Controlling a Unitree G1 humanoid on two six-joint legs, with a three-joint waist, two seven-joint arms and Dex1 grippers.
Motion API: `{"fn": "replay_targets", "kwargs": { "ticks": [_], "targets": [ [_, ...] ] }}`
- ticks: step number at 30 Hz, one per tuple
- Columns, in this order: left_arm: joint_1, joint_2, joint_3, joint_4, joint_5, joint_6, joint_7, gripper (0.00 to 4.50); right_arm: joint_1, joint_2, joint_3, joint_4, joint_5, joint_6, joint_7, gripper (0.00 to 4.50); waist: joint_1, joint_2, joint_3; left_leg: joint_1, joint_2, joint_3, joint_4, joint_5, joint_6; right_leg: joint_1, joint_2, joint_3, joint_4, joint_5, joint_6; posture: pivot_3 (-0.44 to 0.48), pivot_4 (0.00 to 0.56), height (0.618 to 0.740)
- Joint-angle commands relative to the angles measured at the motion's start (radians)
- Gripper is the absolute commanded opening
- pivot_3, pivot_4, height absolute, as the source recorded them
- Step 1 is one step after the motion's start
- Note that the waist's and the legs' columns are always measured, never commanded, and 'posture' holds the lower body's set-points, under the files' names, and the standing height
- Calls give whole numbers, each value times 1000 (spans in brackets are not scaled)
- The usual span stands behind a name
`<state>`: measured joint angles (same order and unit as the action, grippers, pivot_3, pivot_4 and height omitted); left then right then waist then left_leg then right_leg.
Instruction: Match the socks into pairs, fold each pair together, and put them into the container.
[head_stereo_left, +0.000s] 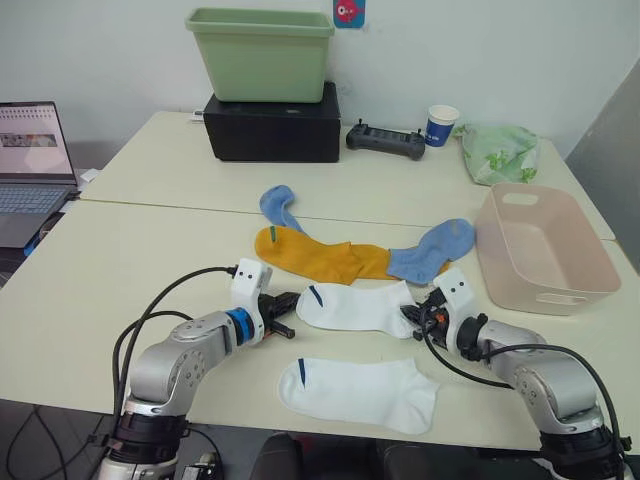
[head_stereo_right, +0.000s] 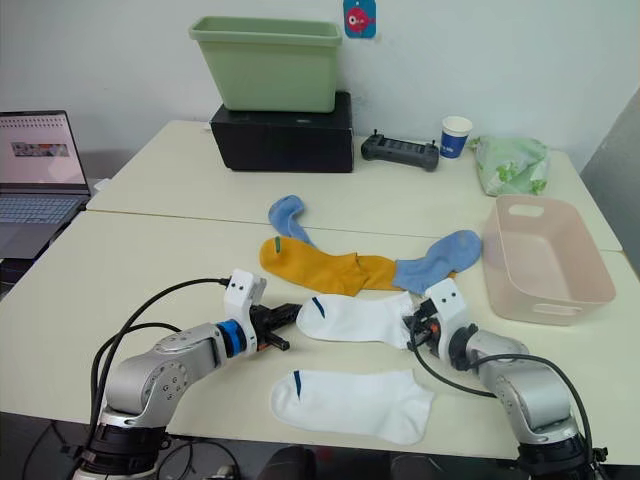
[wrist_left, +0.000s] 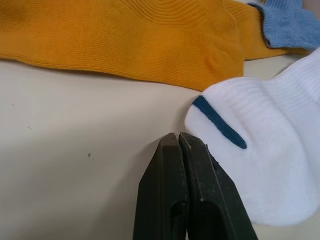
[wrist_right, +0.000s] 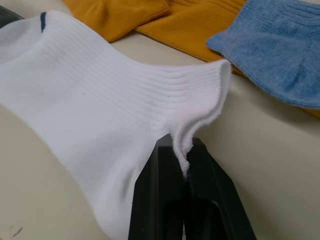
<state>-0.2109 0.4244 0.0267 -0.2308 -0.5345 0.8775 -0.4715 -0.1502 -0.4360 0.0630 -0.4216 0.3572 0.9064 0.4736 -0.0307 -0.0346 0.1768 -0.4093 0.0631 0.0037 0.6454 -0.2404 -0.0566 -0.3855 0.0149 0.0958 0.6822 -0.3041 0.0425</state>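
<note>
The socks lie near the middle of the table (head_stereo_left: 120, 260). The right gripper (head_stereo_left: 418, 318) pinches the cuff of the far white sock (head_stereo_left: 355, 306), with its black fingers (wrist_right: 165, 200) pressed tight on a fold of the soft edge. The left gripper (head_stereo_left: 285, 308) sits at the toe end of that same sock, just beside it, and its fingers are squeezed together with nothing in them. Nearer lies the near white sock (head_stereo_left: 360, 392), flat and alone. Farther out are two mustard-yellow socks (head_stereo_left: 320, 258) and two light blue socks (head_stereo_left: 432, 250), one blue one (head_stereo_left: 280, 204) farther back.

The socks look light, soft and floppy, so they will bend and sag when lifted. The ribbed cuff or the toe seems a good place to hold.

The pink container (head_stereo_left: 545, 248) waits on the right with nothing in it. At the far side stand a green tub (head_stereo_left: 262, 55) on a black box (head_stereo_left: 272, 128), a controller (head_stereo_left: 384, 140), a paper cup (head_stereo_left: 440, 126) and a green plastic bag (head_stereo_left: 498, 152). A laptop (head_stereo_left: 32, 160) sits far left.
</note>
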Motion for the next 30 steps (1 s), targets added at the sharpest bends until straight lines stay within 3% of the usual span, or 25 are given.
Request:
{"fn": "replay_targets", "kwargs": {
  "ticks": [1, 8, 9, 15, 18, 21, 30],
  "targets": [
    [4, -26, 10, -40, -51, 41, -9, 0, 5, -15, -13, -60, 19, 1, 7, 22, 0, 0, 0, 0, 0, 0, 0, 0, 0, 0, 0, 0, 0, 0, 0, 0, 150, 719],
    [29, -28, 115, -93, -60, -24, 24, 0, 19, -14, -8, -84, 28, 1, -3, 22, -1, 0, 0, 0, 0, 0, 0, 0, 0, 0, 0, 0, 0, 0, 0, 0, 150, 719],
    [33, -19, 137, -96, -58, -20, 38, 180, 20, -14, -5, -84, 27, -1, -3, 3, -2, 0, 0, 0, 1, 0, 0, 0, 0, -1, 0, 0, 0, 0, 0, 0, 150, 719],
    [72, 34, 191, -124, -68, -15, 32, 1857, 20, -14, -1, -82, 24, -5, -5, 0, -2, 0, 0, 0, 0, 0, 0, 0, 0, -1, 0, 0, 0, 0, 0, 0, 150, 719],
    [84, 16, 211, -154, -188, 95, 9, 2806, 19, -16, 2, -75, 20, -11, -3, 0, -1, 0, 0, -1, 0, 1, 0, 0, 0, -1, 0, 0, 0, 0, 0, 0, 150, 719],
    [54, -38, 177, -159, -206, 118, 51, 3733, 18, -21, 10, -73, 16, -15, 2, 0, 0, 0, 0, -2, 0, 0, 0, 0, 0, -1, 0, 0, 0, 0, 0, 0, 150, 719],
    [-23, -62, 49, -29, -67, 119, 133, 3733, 21, -34, 16, -79, 18, -14, 3, 0, -2, 1, 0, -1, 0, -1, 0, 0, 0, -1, 1, 0, 0, 1, 1, 0, 150, 719]
  ]
}}
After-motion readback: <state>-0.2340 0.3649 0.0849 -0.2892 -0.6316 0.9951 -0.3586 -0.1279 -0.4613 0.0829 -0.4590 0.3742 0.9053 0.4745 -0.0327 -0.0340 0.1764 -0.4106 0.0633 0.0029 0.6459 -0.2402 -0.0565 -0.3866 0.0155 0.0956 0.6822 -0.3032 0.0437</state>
